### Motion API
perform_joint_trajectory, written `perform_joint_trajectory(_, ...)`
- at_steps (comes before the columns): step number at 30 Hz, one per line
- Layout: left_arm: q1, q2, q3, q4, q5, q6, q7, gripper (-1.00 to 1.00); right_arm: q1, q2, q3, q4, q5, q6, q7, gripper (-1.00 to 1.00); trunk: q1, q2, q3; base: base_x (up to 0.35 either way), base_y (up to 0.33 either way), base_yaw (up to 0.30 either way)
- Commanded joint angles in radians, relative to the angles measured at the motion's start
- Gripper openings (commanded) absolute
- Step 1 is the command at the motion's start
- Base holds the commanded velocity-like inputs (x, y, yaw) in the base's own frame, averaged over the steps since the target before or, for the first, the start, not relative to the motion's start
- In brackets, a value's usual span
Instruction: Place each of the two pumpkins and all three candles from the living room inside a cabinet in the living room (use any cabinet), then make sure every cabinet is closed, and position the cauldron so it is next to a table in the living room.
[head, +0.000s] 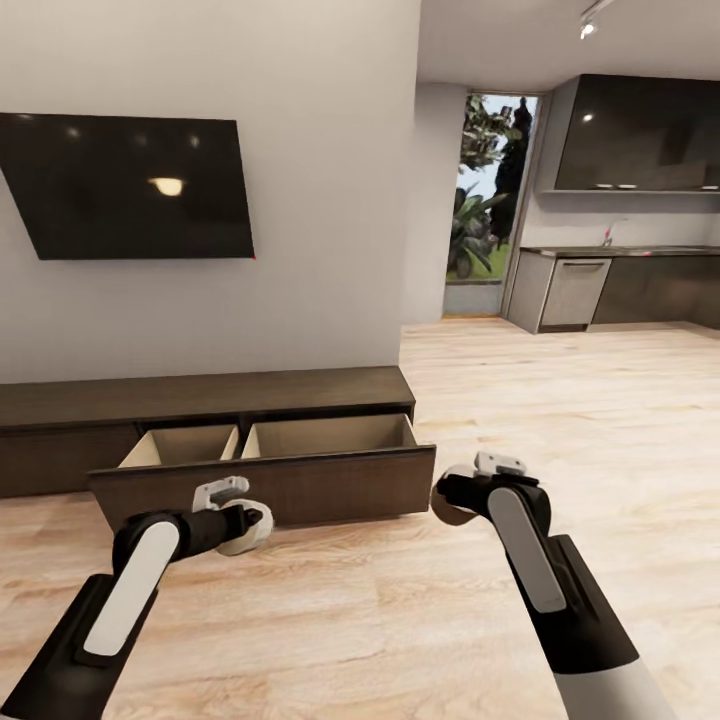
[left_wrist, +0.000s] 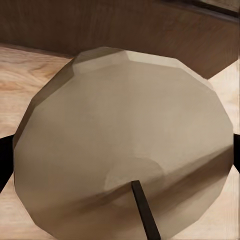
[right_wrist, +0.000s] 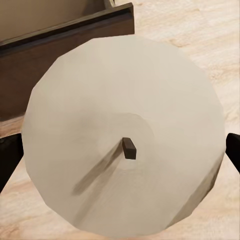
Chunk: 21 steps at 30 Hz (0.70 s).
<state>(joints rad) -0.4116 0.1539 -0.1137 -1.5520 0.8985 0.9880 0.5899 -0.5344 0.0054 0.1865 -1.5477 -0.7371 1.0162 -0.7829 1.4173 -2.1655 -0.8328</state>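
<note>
Left jaws (head: 243, 528) clamping candle (left_wrist: 125, 145), right jaws (head: 455, 497) clamping second candle (right_wrist: 125, 135); open cabinet drawer (head: 270, 485) just ahead

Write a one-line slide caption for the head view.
Both grippers, left and right, each carry a candle toward the open drawer of the long low cabinet.

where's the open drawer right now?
In the head view the open drawer juts from the low cabinet under the TV, just beyond both grippers; each gripper holds a candle, left and right.
</note>
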Motion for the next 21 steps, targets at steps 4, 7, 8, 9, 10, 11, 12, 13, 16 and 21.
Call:
perform_joint_trajectory(4, 0.000, 0.001, 0.009, -0.004, 0.029, 0.001, 0.006, -1.00, -0.001, -0.001, 0.010, -0.001, -0.008, -0.009, -0.012, -1.00, 0.000, 0.000, -0.001, 0.000, 0.000, 0.000)
perform_joint_trajectory(7, 0.001, 0.000, 0.011, -0.005, 0.035, -0.002, 0.000, -1.00, -0.001, -0.001, 0.012, -0.002, -0.008, -0.017, -0.011, -1.00, 0.000, 0.000, -0.001, 0.000, 0.000, 0.000)
perform_joint_trajectory(8, 0.001, 0.000, 0.011, -0.006, 0.036, -0.004, -0.004, -1.00, -0.001, -0.001, 0.013, -0.002, -0.008, -0.028, -0.009, -1.00, 0.000, 0.000, -0.001, 0.000, 0.000, 0.000)
perform_joint_trajectory(9, 0.001, 0.000, 0.011, -0.006, 0.036, -0.007, -0.010, -1.00, -0.001, -0.001, 0.013, -0.002, -0.008, -0.044, -0.006, -1.00, 0.000, 0.000, -0.001, 0.000, 0.000, 0.000)
perform_joint_trajectory(10, 0.001, 0.000, 0.011, -0.006, 0.036, -0.008, -0.014, -1.00, -0.001, -0.002, 0.014, -0.002, -0.008, -0.055, -0.005, -1.00, 0.000, 0.000, -0.001, 0.000, 0.000, 0.000)
perform_joint_trajectory(11, 0.002, 0.000, 0.010, -0.006, 0.037, -0.010, -0.025, -1.00, -0.001, -0.002, 0.017, -0.002, -0.008, -0.078, -0.004, -1.00, 0.000, 0.000, -0.001, 0.000, 0.000, 0.000)
perform_joint_trajectory(12, 0.002, 0.000, 0.010, -0.006, 0.037, -0.012, -0.038, -1.00, -0.001, -0.003, 0.027, -0.002, -0.008, -0.102, -0.004, -1.00, 0.000, 0.000, -0.001, 0.000, 0.000, 0.000)
perform_joint_trajectory(13, 0.002, 0.000, 0.010, -0.006, 0.036, -0.013, -0.052, -1.00, -0.001, -0.004, 0.042, -0.001, -0.008, -0.126, -0.005, -1.00, 0.000, 0.000, -0.001, 0.000, 0.000, 0.000)
perform_joint_trajectory(16, 0.003, 0.001, 0.011, -0.006, 0.034, -0.013, -0.077, -1.00, -0.001, -0.007, 0.091, -0.001, -0.008, -0.177, -0.008, -1.00, 0.000, 0.000, -0.001, 0.106, 0.061, 0.000)
perform_joint_trajectory(21, 0.007, 0.010, 0.013, -0.006, 0.035, -0.005, -0.087, -1.00, -0.001, -0.005, 0.114, 0.000, -0.008, -0.197, -0.009, -1.00, 0.000, 0.000, -0.001, 0.104, 0.062, 0.000)
